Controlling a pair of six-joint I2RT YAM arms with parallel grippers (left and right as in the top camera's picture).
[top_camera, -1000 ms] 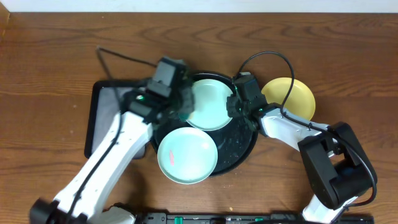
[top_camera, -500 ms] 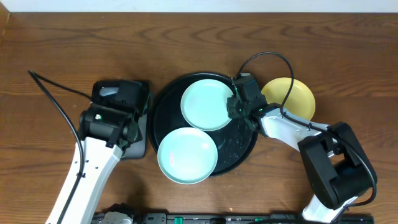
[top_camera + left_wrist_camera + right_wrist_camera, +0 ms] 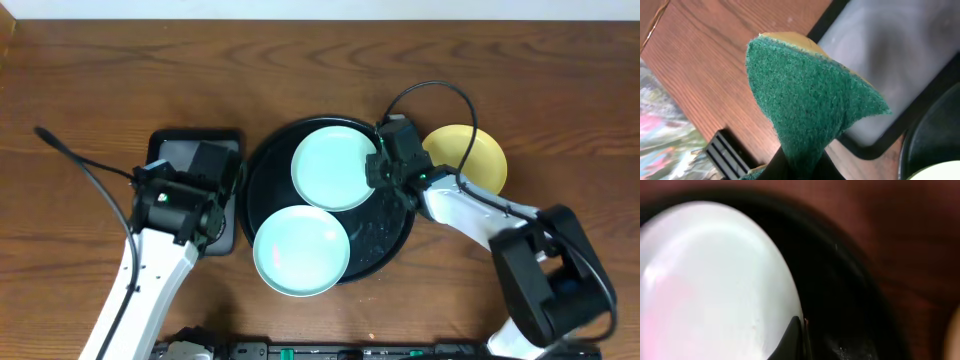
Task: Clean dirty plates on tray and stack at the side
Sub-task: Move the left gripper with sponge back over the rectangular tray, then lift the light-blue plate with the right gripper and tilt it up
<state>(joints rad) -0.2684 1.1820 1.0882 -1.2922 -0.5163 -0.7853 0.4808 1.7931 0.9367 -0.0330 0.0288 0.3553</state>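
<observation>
Overhead, the round black tray (image 3: 388,238) sat at the middle of the frame on the wooden table (image 3: 90,80), with two of the plates lying on it. The upper mint plate (image 3: 335,168) lay toward the tray's top and the lower mint plate (image 3: 301,250) toward its lower left, reaching out over the rim there and carrying a faint reddish smear. The yellow plate (image 3: 470,155) lay off the tray on the table to the right, just beside its rim. My right gripper (image 3: 378,172) was at the right edge of the upper mint plate with its jaws drawn together. In the right wrist view one dark fingertip (image 3: 792,336) lay right on that pale rim, but I could not tell whether the rim was pinched between the fingers. My left gripper (image 3: 799,164) was clenched on a green sponge (image 3: 810,100) with a yellow backing, held above the near edge of the rectangular tray (image 3: 900,60) with the grey inside, left of the round tray.
</observation>
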